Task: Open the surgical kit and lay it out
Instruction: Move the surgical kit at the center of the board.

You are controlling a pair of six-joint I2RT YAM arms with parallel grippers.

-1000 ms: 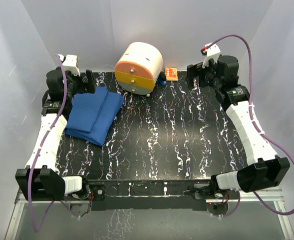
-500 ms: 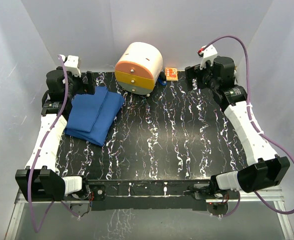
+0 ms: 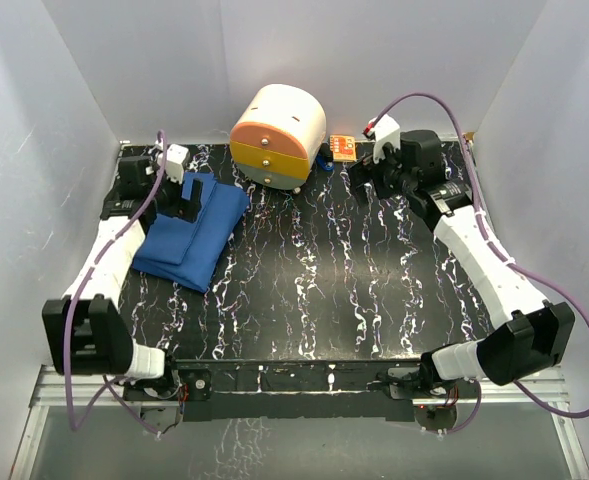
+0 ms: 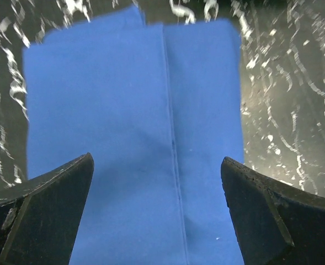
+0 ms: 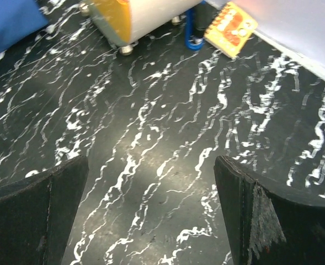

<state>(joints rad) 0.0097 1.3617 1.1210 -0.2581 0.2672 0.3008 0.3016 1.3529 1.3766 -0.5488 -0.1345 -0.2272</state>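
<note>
Folds of the blue cloth wrap (image 3: 186, 238) hide whatever lies inside; it sits closed at the far left of the black marbled table (image 3: 324, 285). The left gripper (image 3: 187, 195) hangs over it, jaws wide apart and empty. In the wrist view one end of the wrap runs off the frame. The right gripper (image 3: 364, 182), equally wide and empty, hangs over bare table at the far right, near the round container (image 3: 277, 135), cropped in its wrist view, and the small orange box (image 3: 341, 147).

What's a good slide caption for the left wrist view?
Open left hand poised over the folded blue cloth wrap, unopened on the black marbled table.
</note>
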